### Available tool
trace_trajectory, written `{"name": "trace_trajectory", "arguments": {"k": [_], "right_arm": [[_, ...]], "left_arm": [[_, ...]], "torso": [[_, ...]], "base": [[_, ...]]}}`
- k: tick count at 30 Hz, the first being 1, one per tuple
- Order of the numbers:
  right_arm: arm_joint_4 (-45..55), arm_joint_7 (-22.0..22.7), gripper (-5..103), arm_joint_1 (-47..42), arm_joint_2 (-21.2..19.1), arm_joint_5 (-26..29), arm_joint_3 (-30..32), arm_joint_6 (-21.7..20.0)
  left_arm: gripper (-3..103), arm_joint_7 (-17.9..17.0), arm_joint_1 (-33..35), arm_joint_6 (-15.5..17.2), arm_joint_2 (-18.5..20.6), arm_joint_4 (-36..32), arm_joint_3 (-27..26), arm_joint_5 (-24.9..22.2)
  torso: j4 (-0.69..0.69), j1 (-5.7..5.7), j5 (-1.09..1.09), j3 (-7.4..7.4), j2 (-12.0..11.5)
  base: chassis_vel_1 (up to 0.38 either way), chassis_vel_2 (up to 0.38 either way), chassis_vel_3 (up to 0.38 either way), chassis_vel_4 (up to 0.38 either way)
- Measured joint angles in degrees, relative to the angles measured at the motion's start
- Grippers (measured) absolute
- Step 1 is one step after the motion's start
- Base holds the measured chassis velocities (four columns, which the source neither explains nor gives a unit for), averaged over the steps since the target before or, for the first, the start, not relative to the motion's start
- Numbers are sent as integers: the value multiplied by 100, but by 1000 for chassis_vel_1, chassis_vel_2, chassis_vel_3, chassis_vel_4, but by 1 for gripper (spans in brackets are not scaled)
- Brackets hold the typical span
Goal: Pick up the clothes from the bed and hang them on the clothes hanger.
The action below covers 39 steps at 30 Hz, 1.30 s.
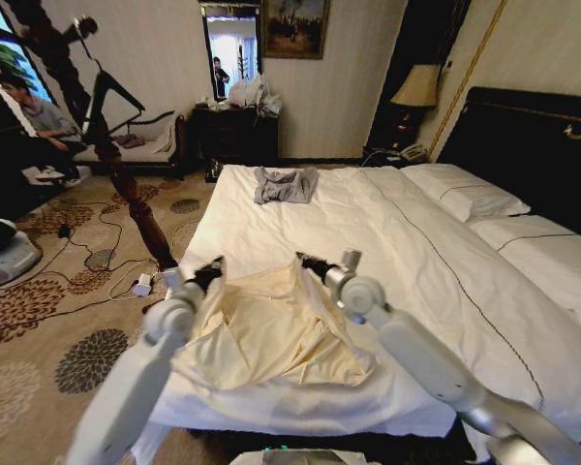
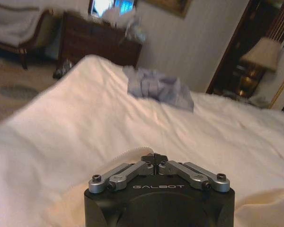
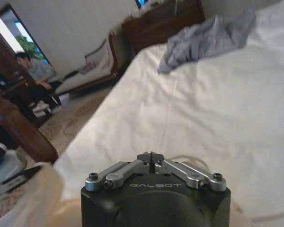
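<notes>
both grippers, left and right, pinch the clothes on the bed.

We saw pale striped walls, a patterned floral carpet with cables, and a dark wooden dresser under a mirror. A framed painting hung beside it; a lit lamp stood right, a cushioned bench left.

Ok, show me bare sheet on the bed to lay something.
Free: the bed's middle, between the grey garment and the shirt, and right toward the pillows. Crowded: the near corner, where both grippers pinch the shirt.
</notes>
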Motion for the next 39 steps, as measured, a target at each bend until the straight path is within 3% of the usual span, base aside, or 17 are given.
{"name": "trace_trajectory", "arguments": {"k": [5, 7, 8, 9, 14, 15, 17, 19, 23, 24, 26, 28, 32, 34, 36, 37, 39], "right_arm": [[-142, 38, 0, -38, 174, 21, -159, -34], [-73, 231, -3, -80, 205, 180, -203, -214], [73, 412, 8, -143, 178, 446, -204, -427], [73, 412, 8, -143, 178, 446, -204, -427], [714, 866, 24, -559, -246, 894, 7, -1195], [1109, 910, 29, -900, -519, 965, 206, -1438], [1309, 910, 34, -1075, -635, 979, 320, -1512], [1761, 847, 39, -1495, -894, 936, 719, -1553], [2434, 467, 56, -2046, -1329, 560, 1691, -1113], [2434, 467, 56, -2046, -1329, 560, 1691, -1113], [2548, 165, 67, -2194, -1356, 127, 2205, -643], [2710, -54, 78, -2364, -1042, -191, 3094, -167], [2788, -84, 88, -2458, -768, -274, 3560, 81], [2822, -245, 97, -2622, -677, -621, 3925, 229], [2838, -393, 99, -2749, -686, -767, 4166, 284], [2838, -393, 99, -2749, -686, -767, 4166, 284], [2839, -434, 100, -2823, -699, -757, 4338, 303]], "left_arm": [[0, -105, 23, -13, -360, 268, 287, 57], [-2, -196, 162, 149, -453, 228, 338, 28], [3, -329, 314, 428, -461, 63, 314, -29], [3, -329, 314, 428, -461, 63, 314, -29], [19, -789, 842, 1467, -177, -794, -76, -804], [30, -791, 1122, 1708, 16, -1176, -338, -1118], [30, -777, 1272, 1776, 105, -1378, -487, -1264], [41, -673, 1627, 1828, 267, -1863, -866, -1533], [57, -413, 2240, 1732, 554, -2733, -1780, -1725], [57, -413, 2240, 1732, 554, -2733, -1780, -1725], [63, -342, 2436, 1462, 637, -2982, -2163, -1442], [79, -239, 2746, 1002, 561, -3192, -2659, -720], [90, -231, 2794, 894, 519, -3322, -3036, -524], [95, -231, 2564, 921, 868, -3387, -3582, -666], [100, -218, 2340, 941, 1494, -3288, -4022, -1082], [100, -218, 2340, 941, 1494, -3288, -4022, -1082], [100, -213, 2025, 659, 2303, -2899, -4236, -1466]], "torso": [[1, -1, -1, -1, 0], [1, -2, -1, -1, 0], [2, -2, -1, -1, 1], [2, -2, -1, -1, 1], [2, -3, 1, -2, 1], [0, -3, -1, -2, 2], [0, -3, 1, -2, 1], [0, -3, 0, -3, 2], [1, -5, -1, -3, 3], [1, -5, -1, -3, 3], [2, -5, 1, -3, 3], [3, -3, -3, -2, 3], [4, -4, -1, -2, 3], [2, -4, -2, -2, 3], [0, -2, -2, -2, 2], [0, -2, -2, -2, 2], [1, -2, 1, -1, 2]], "base": [[0, 0, 0, 0], [0, 0, 0, 0], [0, 0, 0, 0], [0, 0, 0, 0], [0, 0, 0, 0], [0, 0, 0, 0], [0, 0, 0, 0], [0, 0, 0, 0], [0, 0, 0, 0], [0, 0, 0, 0], [0, 0, 0, 0], [0, 0, 0, 0], [0, 0, 0, 0], [0, 0, 0, 0], [0, 0, 0, 0], [0, 0, 0, 0], [0, 0, 0, 0]]}}
